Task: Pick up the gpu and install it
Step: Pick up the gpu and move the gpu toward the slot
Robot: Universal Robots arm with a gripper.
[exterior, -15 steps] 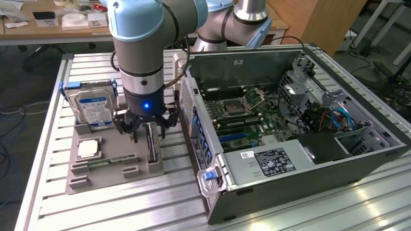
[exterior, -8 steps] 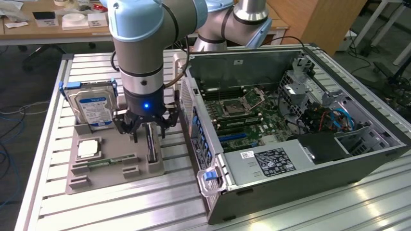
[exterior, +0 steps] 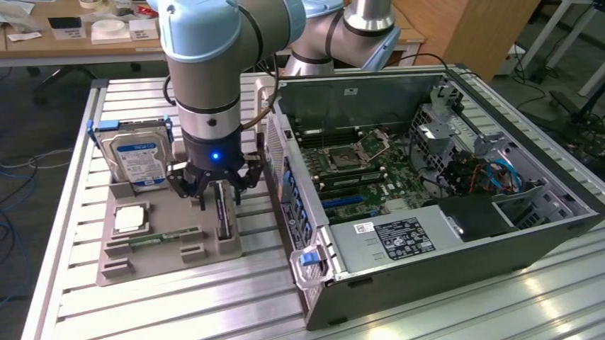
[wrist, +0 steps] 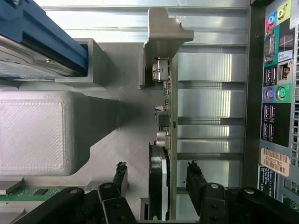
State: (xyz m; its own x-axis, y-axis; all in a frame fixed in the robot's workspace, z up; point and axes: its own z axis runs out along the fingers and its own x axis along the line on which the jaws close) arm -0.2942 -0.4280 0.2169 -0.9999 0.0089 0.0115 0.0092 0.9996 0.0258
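The gpu [exterior: 224, 221] stands on edge in a slot of the grey holder tray [exterior: 161, 265], at the tray's side nearest the computer case. In the wrist view the gpu [wrist: 166, 116] appears edge-on, with its silver end bracket [wrist: 161, 42] at the far end. My gripper [exterior: 219, 190] hangs right over the card, open. Its two dark fingers [wrist: 120, 173] straddle the card, one on each side, with a gap between each finger and the board. Nothing is held.
The open computer case [exterior: 426, 177] lies at the exterior view's right, its port panel [wrist: 275, 93] close beside the tray. On the tray stand a hard drive [exterior: 132, 159], a processor [exterior: 130, 218] and a green memory stick [exterior: 156, 239]. The table [exterior: 189, 312] is slatted aluminium.
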